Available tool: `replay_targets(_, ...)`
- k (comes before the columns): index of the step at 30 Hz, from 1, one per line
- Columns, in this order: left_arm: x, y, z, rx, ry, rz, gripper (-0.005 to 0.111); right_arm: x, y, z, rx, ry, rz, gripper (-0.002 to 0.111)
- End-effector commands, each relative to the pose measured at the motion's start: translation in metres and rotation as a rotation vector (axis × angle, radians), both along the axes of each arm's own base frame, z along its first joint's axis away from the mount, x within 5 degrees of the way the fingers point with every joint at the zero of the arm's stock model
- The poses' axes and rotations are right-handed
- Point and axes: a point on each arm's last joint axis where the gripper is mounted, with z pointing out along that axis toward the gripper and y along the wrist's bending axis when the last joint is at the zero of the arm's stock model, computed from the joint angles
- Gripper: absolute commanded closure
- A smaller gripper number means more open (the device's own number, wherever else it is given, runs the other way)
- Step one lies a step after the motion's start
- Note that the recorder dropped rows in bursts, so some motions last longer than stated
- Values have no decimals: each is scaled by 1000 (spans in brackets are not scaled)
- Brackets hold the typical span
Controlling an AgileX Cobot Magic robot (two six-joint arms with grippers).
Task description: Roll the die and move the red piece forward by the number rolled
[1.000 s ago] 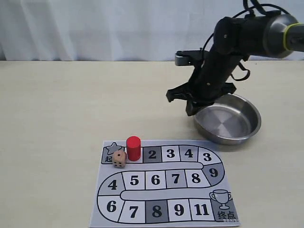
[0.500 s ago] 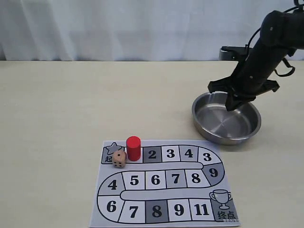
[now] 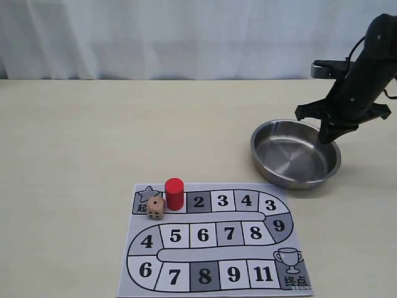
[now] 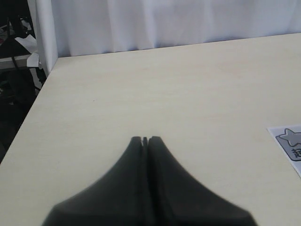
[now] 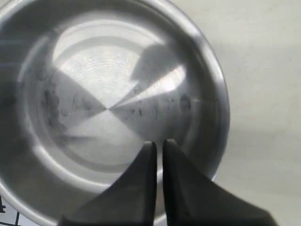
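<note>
The red piece (image 3: pixel 174 193) stands upright on the paper game board (image 3: pixel 211 239), just right of the star start square. The tan die (image 3: pixel 156 208) rests on the board, touching the piece's lower left side. My right gripper (image 3: pixel 327 136) hangs over the far right rim of the steel bowl (image 3: pixel 267 162), its jaws shut and empty; in the right wrist view the gripper (image 5: pixel 158 142) sits above the bowl (image 5: pixel 207 70), which holds nothing. My left gripper (image 4: pixel 145 139) is shut over bare table, far from the board corner (image 4: pixel 289 141).
A white curtain (image 3: pixel 155 37) runs along the table's far edge. In the left wrist view the table's side edge (image 4: pixel 28 113) drops off beside a white post (image 4: pixel 45 33).
My right arm has swung rightward from the bowl's left rim across to its right rim. The die, the red piece and the board have stayed put.
</note>
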Motion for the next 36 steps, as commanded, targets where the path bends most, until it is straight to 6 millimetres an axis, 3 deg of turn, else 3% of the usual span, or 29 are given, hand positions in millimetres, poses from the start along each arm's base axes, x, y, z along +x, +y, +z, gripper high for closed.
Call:
replay_targets(1, 0, 0, 0, -9, -8, 1, 107, -4, -5, 3, -11, 19, 3, 104)
replay_targets(9, 0, 0, 0, -9, -8, 1, 107, -23, -5, 20, -12, -5, 5, 104)
replay_targets(16, 0, 0, 0, -9, -8, 1, 107, -67, -6, 62, -25, -123, 27, 104)
replay_targets(27, 0, 0, 0, -9, -8, 1, 107, -165, -6, 153, -29, -429, 22, 104)
replay_targets(36, 0, 0, 0, -9, -8, 1, 107, -258, -6, 205, -30, -751, 13, 104)
